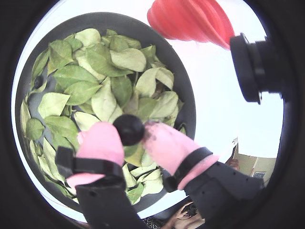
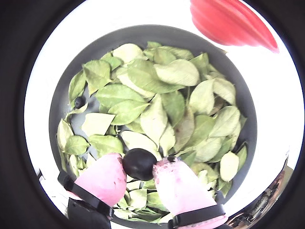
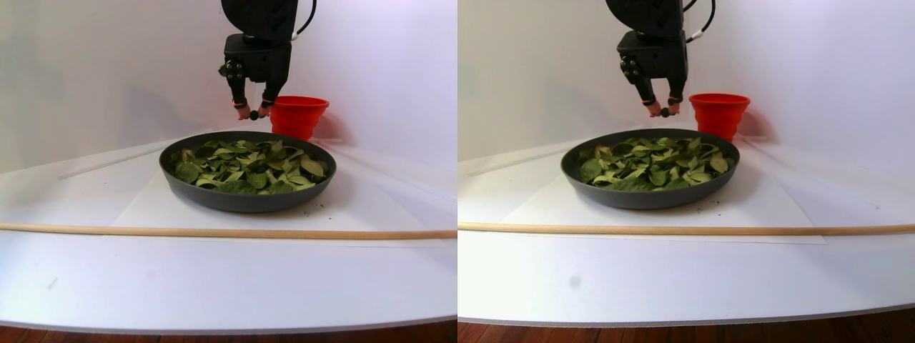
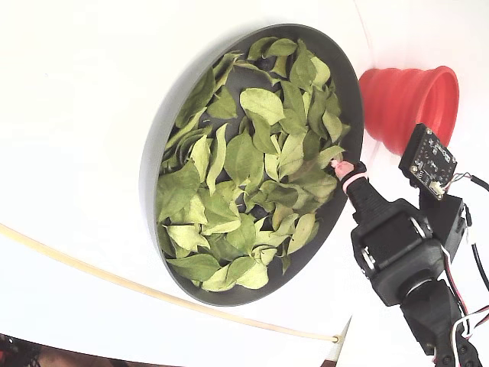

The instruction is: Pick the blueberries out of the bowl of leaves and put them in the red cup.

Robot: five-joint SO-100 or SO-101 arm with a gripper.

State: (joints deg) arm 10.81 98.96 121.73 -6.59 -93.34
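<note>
Above the bowl (image 3: 246,196), near the rim on the side toward the red cup (image 3: 299,114), the gripper (image 1: 129,131) hangs clear of the leaves (image 2: 157,119) with its 2 pink-covered fingers (image 2: 102,177) pinching 1 blueberry (image 2: 138,163) between their tips. In both wrist views the dark round berry sits squarely in the pinch, with the leaf pile spread below it. A second blueberry (image 2: 79,102) lies in the bowl among the leaves, close to the bowl's rim on the left of a wrist view, also seen as a dark spot (image 1: 38,82) at the left edge of the leaves. The red cup stands upright just outside the bowl, on the far side of it in the stereo pair view. A thin wooden stick (image 3: 214,231) lies across the white table (image 3: 214,286) in front of the bowl, close to it.
</note>
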